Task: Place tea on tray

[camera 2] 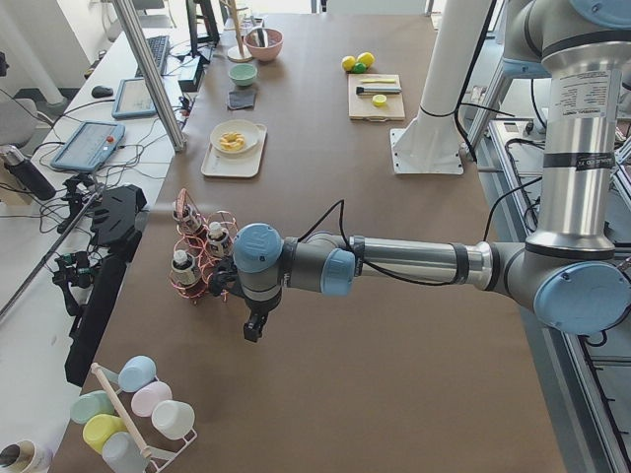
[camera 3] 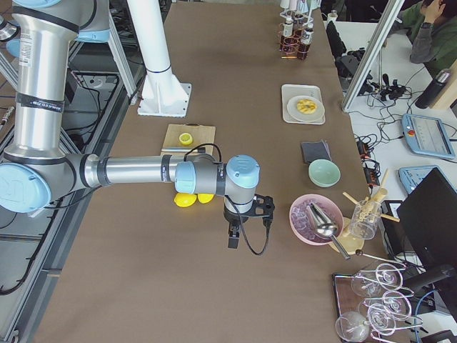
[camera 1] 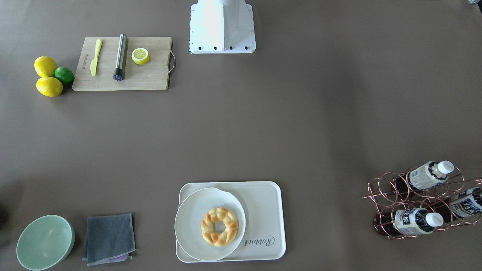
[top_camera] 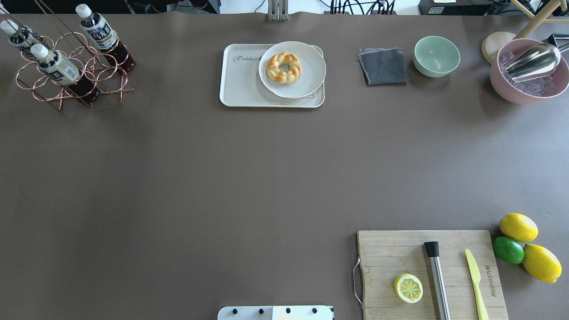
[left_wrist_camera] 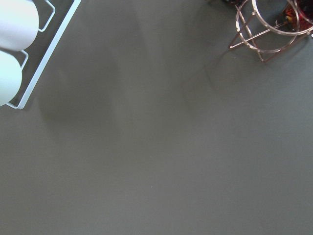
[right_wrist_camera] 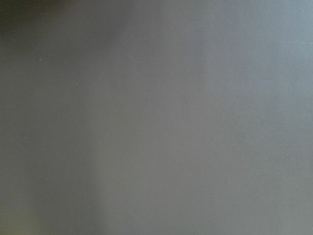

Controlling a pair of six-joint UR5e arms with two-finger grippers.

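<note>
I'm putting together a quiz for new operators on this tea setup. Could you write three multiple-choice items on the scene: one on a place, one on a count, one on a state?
1. Where does the white plate with the ring pastry lie?
A. on the tray
B. beside the tray, apart from it
C. under the tray

2. How many tea bottles are in view?
A. two
B. three
C. five

3. Where are the tea bottles with regard to the task?
A. one lies on the tray
B. one stands uncapped beside the rack
C. all sit capped in the copper wire rack

Answers:
1 A: the plate covers one end of the tray, next to the lettering.
2 B: three white caps show in the rack.
3 C: all three bottles rest in the rack, and the tray bears only the plate.
</note>
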